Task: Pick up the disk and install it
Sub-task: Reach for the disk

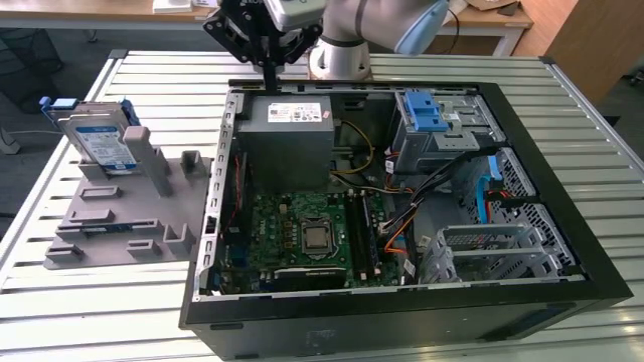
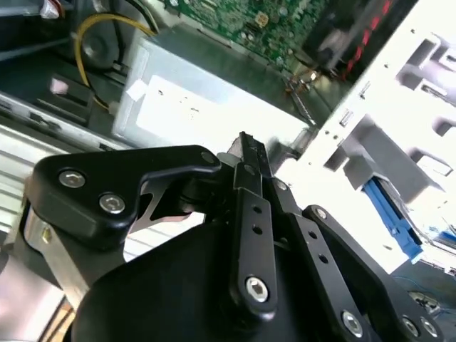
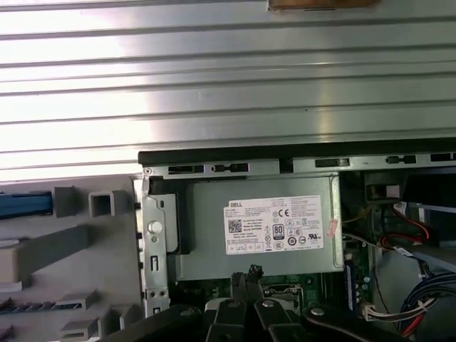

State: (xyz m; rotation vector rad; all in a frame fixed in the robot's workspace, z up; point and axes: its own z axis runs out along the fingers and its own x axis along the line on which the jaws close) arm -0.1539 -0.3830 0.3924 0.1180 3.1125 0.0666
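The disk point(image 1: 104, 147) stands upright in a slot at the far end of a grey fixture point(image 1: 121, 219), on the exterior view's left. It is silver, with a white-and-blue label and a blue bracket around it. My gripper point(image 1: 270, 80) hangs over the back rim of the open computer case point(image 1: 563, 226), just above the power supply point(image 1: 289, 132). It is well to the right of the disk and apart from it. Both wrist views show the thin black fingers pressed together, with nothing between them: gripper point(image 2: 246, 146), gripper point(image 3: 246, 274).
The case lies open on a slatted metal table point(image 1: 151, 68), with the motherboard point(image 1: 312, 230), cables and a metal drive cage point(image 1: 483, 249) inside. A blue ribbed latch point(image 1: 427, 113) sits at the case's far right. The power supply point(image 3: 260, 228) lies directly below the fingers.
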